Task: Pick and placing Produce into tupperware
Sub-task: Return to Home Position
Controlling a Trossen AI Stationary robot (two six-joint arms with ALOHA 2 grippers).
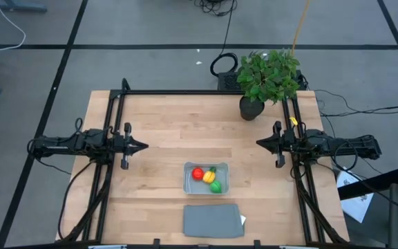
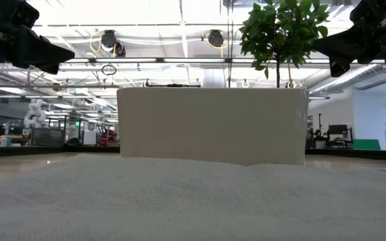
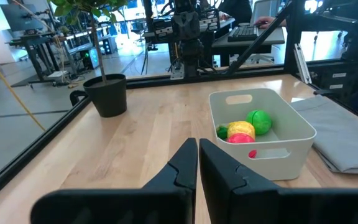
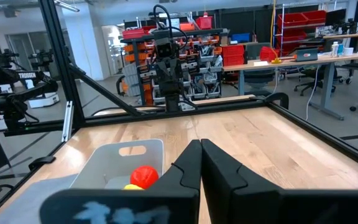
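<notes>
The tupperware [image 1: 206,178] stands near the table's middle, toward the near edge. Inside it lie the red piece [image 1: 197,173], the yellow piece with a green tip [image 1: 209,176] and the green round piece [image 1: 216,187]; the left wrist view shows the same pieces, red [image 3: 242,139], yellow [image 3: 241,129] and green [image 3: 259,121], in the tupperware [image 3: 291,134]. My left gripper [image 1: 144,146] hovers over the table's left side, shut and holding nothing. My right gripper [image 1: 259,142] hovers over the right side, also shut and holding nothing. The right wrist view catches the red piece [image 4: 144,176] in the tupperware [image 4: 126,157].
A folded grey cloth [image 1: 213,220] lies on the table by the near edge, just in front of the tupperware. A potted leafy plant [image 1: 268,79] stands at the far right corner, close behind my right arm. Black frame rails run along both sides of the table.
</notes>
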